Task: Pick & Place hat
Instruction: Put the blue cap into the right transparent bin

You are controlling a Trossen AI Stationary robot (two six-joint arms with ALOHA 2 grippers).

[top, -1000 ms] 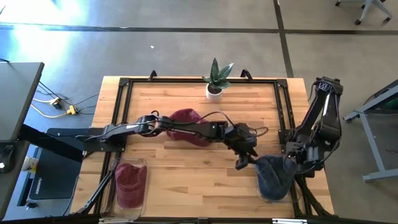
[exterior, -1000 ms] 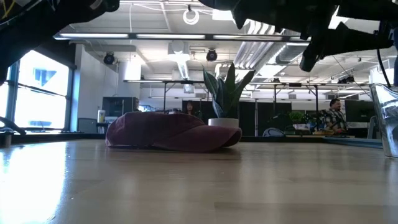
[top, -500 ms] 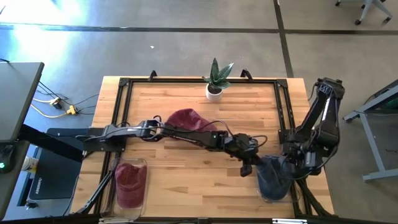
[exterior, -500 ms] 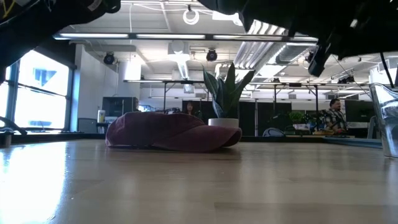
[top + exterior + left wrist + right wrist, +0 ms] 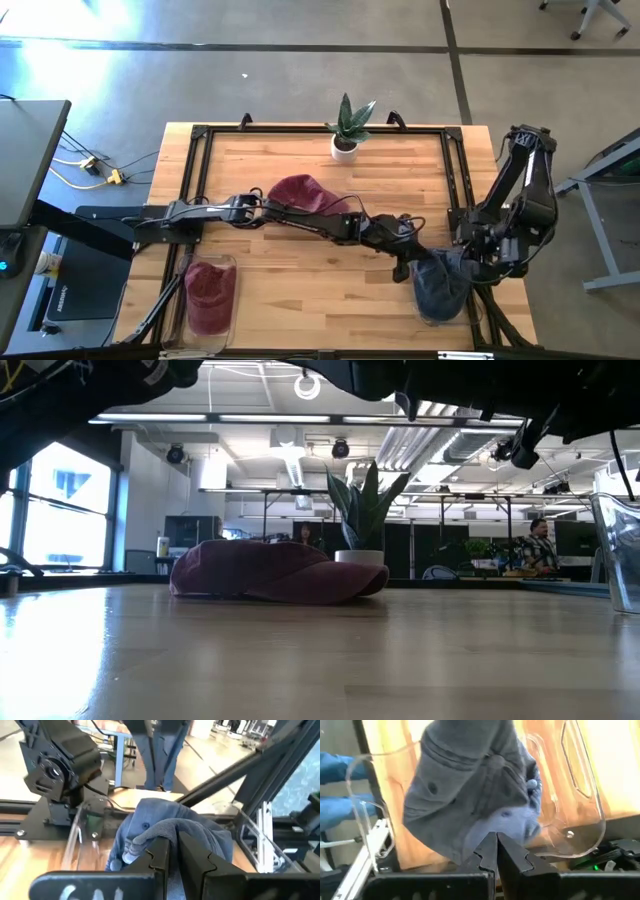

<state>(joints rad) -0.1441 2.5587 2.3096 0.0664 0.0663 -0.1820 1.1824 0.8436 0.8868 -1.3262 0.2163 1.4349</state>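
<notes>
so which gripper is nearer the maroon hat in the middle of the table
Left. The left gripper is past the maroon hat, over by the grey hat it pinches. The right gripper is shut and empty, close to that grey hat.

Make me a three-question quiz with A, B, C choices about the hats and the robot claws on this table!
1. Where is the blue-grey cloth hat?
A. in the clear plastic bin at the table's near right corner
B. beside the plant
C. on the floor

2. How many dark red hats show from above?
A. none
B. one
C. two

3. How does the left gripper stand?
A. wide open over bare wood
B. shut on the blue-grey cloth hat
C. holding the plant

Answers:
1. A, the high view shows it inside that bin.
2. C, one dark red hat on the table, one dark red hat in the left bin.
3. B, the left wrist view shows cloth pinched between its fingers.
</notes>
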